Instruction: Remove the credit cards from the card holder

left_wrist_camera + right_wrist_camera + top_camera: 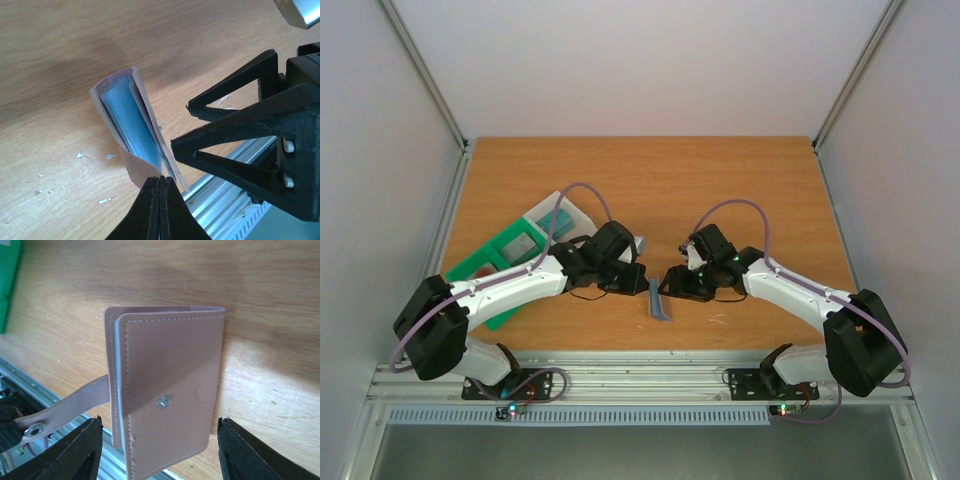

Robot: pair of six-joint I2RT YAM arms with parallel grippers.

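My left gripper (160, 184) is pinched tight on the lower edge of the card holder (170, 390). It is a soft, stitched, pale leather sleeve held up above the wooden table (720, 180), with light blue credit cards (131, 120) tucked inside. My right gripper (184, 126) gapes wide facing it and holds nothing, and the green tray (485, 268) lies to my left.

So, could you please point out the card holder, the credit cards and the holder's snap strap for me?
card holder (175, 365): right wrist view, stitched front face.
credit cards (127, 117): left wrist view, blue face inside the sleeve.
snap strap (75, 406): right wrist view, middle of the loose strap.
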